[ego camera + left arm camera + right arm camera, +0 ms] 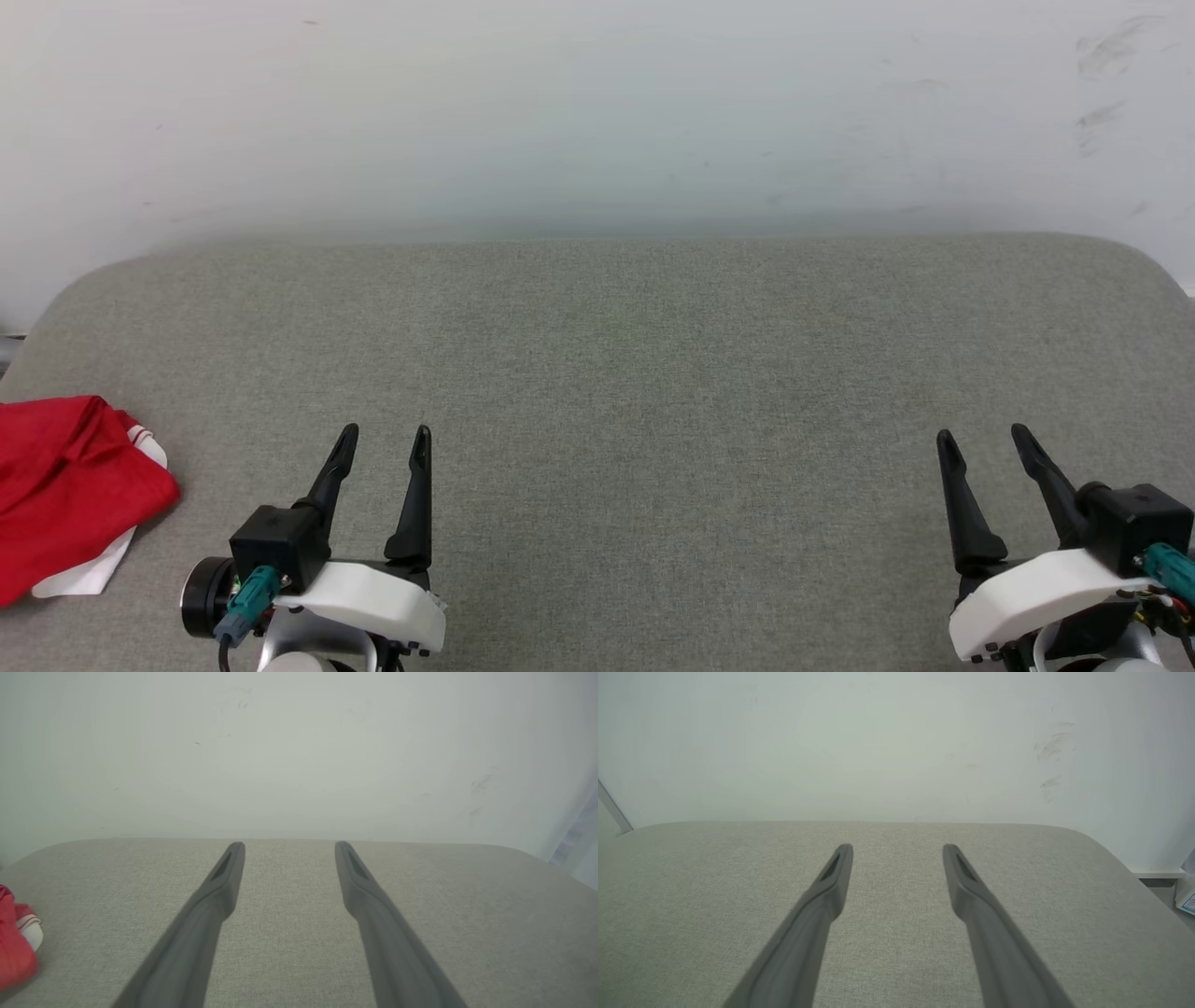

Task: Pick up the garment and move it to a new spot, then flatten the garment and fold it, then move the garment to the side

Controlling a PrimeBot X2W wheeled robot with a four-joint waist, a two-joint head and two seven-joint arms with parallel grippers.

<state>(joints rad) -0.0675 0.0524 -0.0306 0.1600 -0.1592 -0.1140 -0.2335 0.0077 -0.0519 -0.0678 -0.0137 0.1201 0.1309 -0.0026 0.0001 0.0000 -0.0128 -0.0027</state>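
A pale, scuffed wall (pixel 597 112) rises behind the counter's far edge. The counter (pixel 653 373), covered in grey woven fabric and rounded at its far corners, spans the head view. The garment (pixel 65 485), bright red with a white, striped sleeve end, lies bunched at the counter's left edge toward its near side, partly cut off by the picture's border. The left claw (pixel 385 434) hangs over the counter's near left part, beside the garment but apart from it, fingers spread wide and holding nothing. The right claw (pixel 980 434) hangs over the counter's near right part, equally wide and empty.
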